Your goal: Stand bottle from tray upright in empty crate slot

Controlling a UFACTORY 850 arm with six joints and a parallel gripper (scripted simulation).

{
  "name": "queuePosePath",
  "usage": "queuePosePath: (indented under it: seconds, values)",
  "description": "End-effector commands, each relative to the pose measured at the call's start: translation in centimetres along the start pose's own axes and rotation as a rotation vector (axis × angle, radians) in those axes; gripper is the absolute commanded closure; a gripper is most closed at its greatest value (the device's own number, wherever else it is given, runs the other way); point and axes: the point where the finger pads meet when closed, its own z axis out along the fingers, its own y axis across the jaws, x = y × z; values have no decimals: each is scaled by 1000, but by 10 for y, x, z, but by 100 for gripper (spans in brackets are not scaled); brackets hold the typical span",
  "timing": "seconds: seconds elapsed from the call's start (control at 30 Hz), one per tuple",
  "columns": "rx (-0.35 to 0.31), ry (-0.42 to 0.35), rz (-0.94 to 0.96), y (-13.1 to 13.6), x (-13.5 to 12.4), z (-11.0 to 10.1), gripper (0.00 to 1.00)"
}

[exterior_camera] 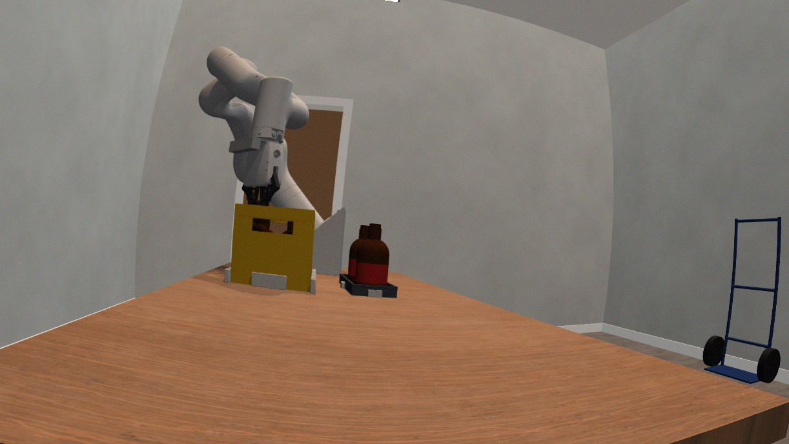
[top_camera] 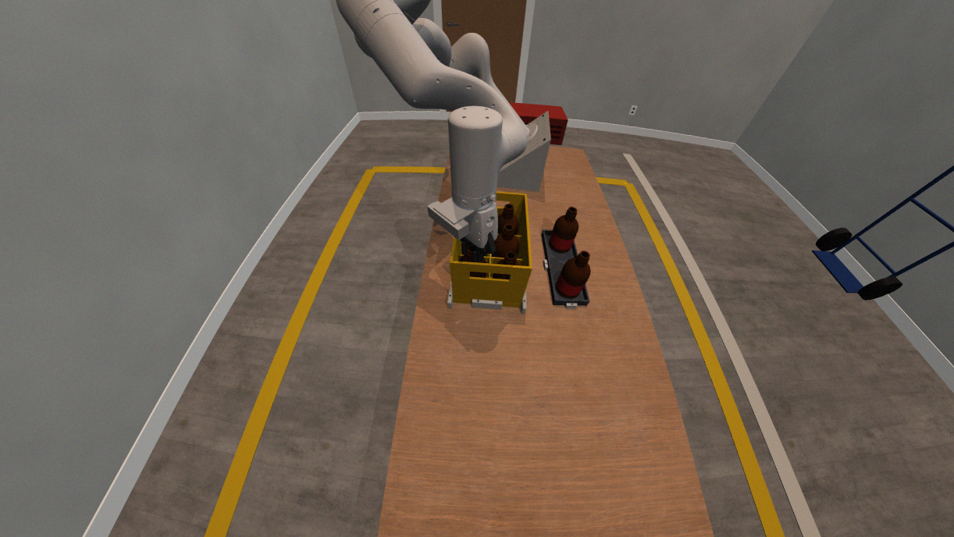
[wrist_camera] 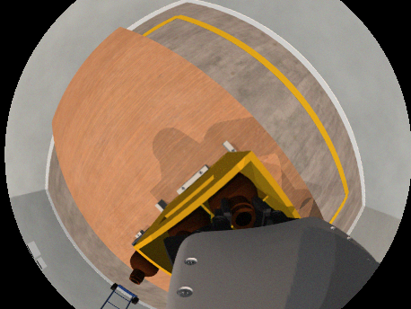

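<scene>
The tool pinched the neck of a brown bottle in the yellow crate below, and letting go too high could have made it drop, or swinging sideways could have shoved the crate.

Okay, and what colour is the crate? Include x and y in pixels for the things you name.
The crate (top_camera: pixel 490 286) (exterior_camera: pixel 273 250) (wrist_camera: pixel 197 190) is yellow, clearest in the exterior view.
</scene>
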Motion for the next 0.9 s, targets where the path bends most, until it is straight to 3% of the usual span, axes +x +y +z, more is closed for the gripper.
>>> queuePosePath:
  seconds: [0.0,0.87]
  values:
    - [1,1,1,0,1,1,100]
    - [1,1,1,0,1,7,100]
